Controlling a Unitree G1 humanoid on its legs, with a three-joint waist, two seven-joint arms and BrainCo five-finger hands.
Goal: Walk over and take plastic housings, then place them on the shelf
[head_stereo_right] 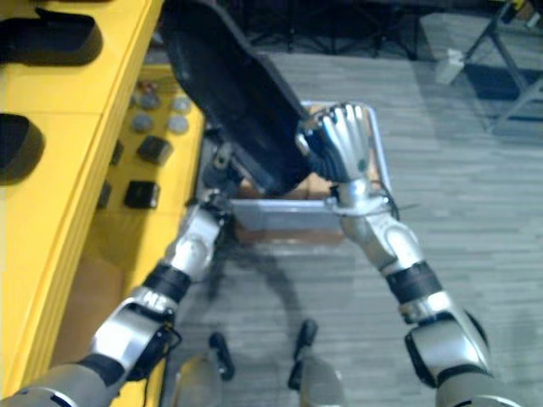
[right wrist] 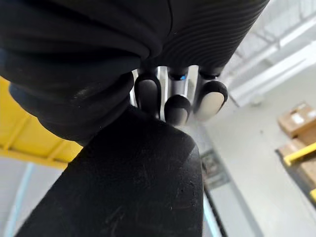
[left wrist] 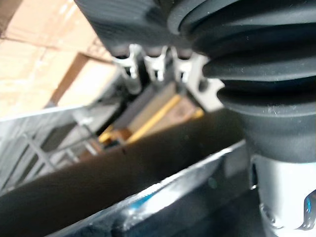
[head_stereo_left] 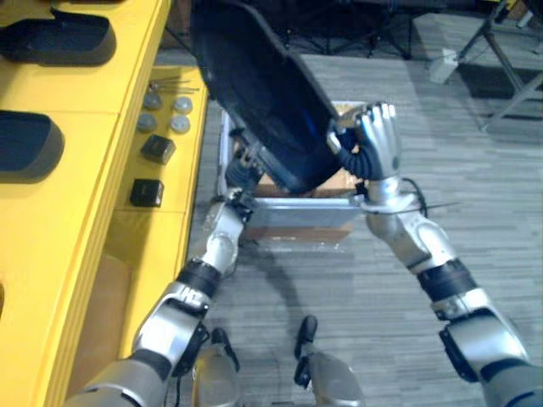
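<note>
So the big black housing (head_stereo_left: 254, 85) is up in the air, tilted, held between both hands over a metal bin (head_stereo_left: 297, 203) sitting on the grey floor (head_stereo_left: 484, 170). It's not on the shelf yet.

The right hand (head_stereo_left: 379, 136) is on the housing's lower right edge. From its wrist view the fingers (right wrist: 177, 106) are curled over that edge, dark tips pressed close together right on the plastic, so it's got a proper grip.

The left hand (head_stereo_left: 242, 170) is tucked under the housing's lower left side. Its fingers (left wrist: 158, 69) run in a row up behind the black plastic and the tips are hidden, so I can't tell if they're curled or straight.

There's some cardboard (head_stereo_left: 339, 182) inside the bin, under the housing.

Off to the robot's left is the yellow shelf (head_stereo_left: 85, 186), with two more dark housings lying on it (head_stereo_left: 59, 38) (head_stereo_left: 25, 144). Nearer its edge are two small black boxes (head_stereo_left: 158, 148) (head_stereo_left: 146, 192) and a few grey round caps (head_stereo_left: 182, 104).
</note>
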